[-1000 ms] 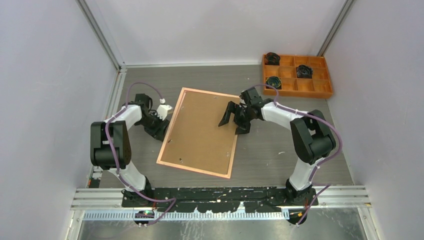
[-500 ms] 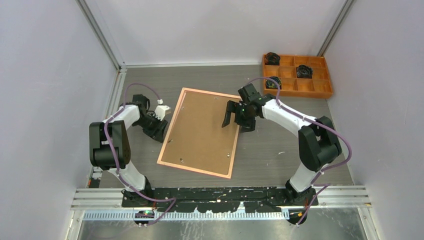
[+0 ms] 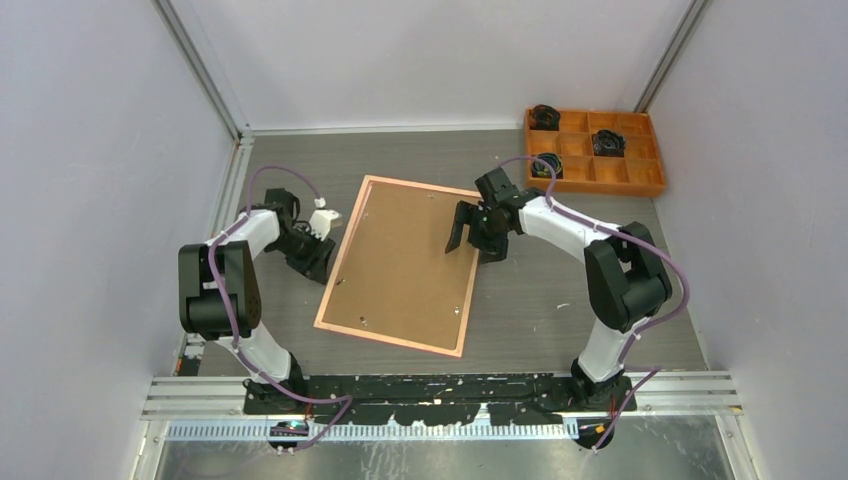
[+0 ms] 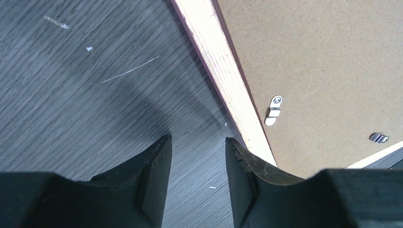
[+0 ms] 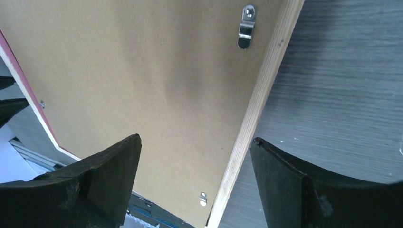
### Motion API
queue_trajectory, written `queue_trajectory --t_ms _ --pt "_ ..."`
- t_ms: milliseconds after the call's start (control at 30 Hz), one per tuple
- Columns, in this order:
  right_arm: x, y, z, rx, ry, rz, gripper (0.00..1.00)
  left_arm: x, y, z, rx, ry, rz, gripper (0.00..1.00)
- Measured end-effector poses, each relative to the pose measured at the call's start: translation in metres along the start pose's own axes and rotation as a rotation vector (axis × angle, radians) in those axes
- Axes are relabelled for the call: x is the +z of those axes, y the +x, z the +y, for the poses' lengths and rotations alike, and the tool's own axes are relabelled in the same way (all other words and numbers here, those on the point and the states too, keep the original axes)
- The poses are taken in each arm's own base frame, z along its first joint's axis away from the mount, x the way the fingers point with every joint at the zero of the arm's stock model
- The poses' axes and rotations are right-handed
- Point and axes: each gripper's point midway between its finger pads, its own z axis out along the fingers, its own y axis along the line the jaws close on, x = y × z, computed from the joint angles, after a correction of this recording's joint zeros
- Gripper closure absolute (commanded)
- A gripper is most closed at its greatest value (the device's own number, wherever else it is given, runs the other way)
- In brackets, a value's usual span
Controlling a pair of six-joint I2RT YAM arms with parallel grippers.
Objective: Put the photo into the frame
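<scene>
The frame lies face down in the middle of the table, its tan wood back up, with a plain brown backing board inside it. The photo is hidden. My left gripper sits low at the frame's left edge. In the left wrist view this gripper is open over bare table, its right finger against the wood border. My right gripper hovers open over the frame's right edge. In the right wrist view that gripper straddles the border and holds nothing.
Small metal turn clips sit along the board's edges. An orange compartment tray with a few dark round parts stands at the back right. White walls close in on three sides.
My right gripper shifted slightly along the frame's right edge and its jaws closed slightly. The left gripper and the frame stayed put.
</scene>
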Motion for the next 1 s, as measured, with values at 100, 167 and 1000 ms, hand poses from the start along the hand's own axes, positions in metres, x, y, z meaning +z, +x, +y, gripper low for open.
queue_trajectory --t_ms 100,167,1000 --pt "0.004 -0.004 0.001 0.010 -0.014 -0.004 0.18 0.000 -0.001 0.000 -0.004 -0.002 -0.002 0.53" --pt "0.006 -0.005 0.003 0.016 -0.025 -0.006 0.20 0.000 -0.001 0.001 -0.006 -0.004 -0.005 0.53" --pt "0.017 -0.016 -0.002 0.067 -0.079 -0.015 0.25 0.000 -0.007 0.005 -0.009 -0.018 -0.023 0.53"
